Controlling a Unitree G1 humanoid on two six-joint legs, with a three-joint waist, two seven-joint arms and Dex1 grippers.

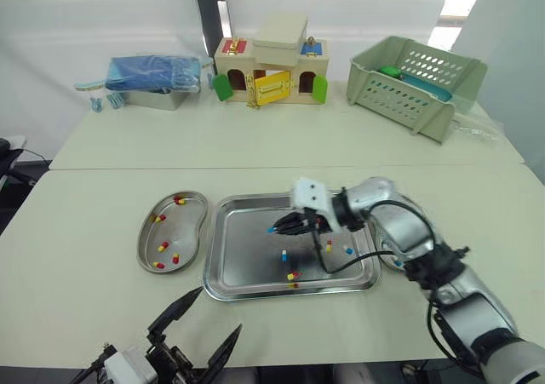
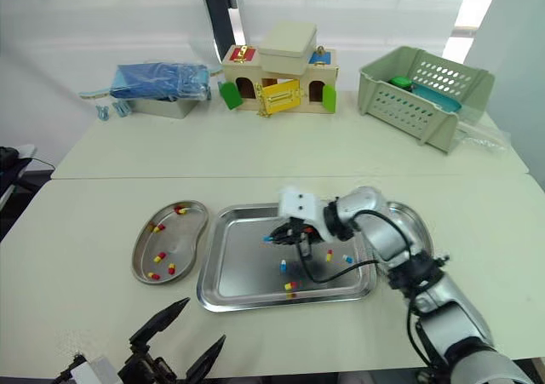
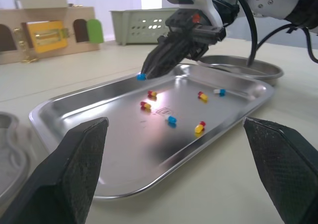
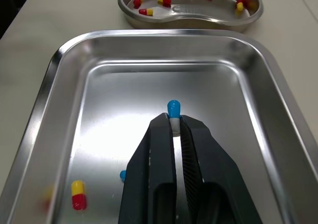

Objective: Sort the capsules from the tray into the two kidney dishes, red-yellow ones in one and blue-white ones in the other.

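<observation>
A steel tray (image 1: pixel 223 256) lies in the middle of the table. My right gripper (image 1: pixel 281 226) hovers over its far part, shut on a blue-white capsule (image 4: pixel 173 108) whose blue end sticks out past the fingertips. Loose in the tray lie two blue-white capsules and four red-yellow ones. The left kidney dish (image 1: pixel 183 226) holds several red-yellow capsules. The right kidney dish (image 2: pixel 415 222) sits partly hidden behind my right arm. My left gripper (image 1: pixel 220 309) is open, low by the table's near edge.
At the back of the table stand a wooden toy house (image 1: pixel 271 65), a green perforated basket (image 1: pixel 415 82) and a metal box with a blue bag (image 1: pixel 153 79). A cable loops from my right wrist over the tray's right side.
</observation>
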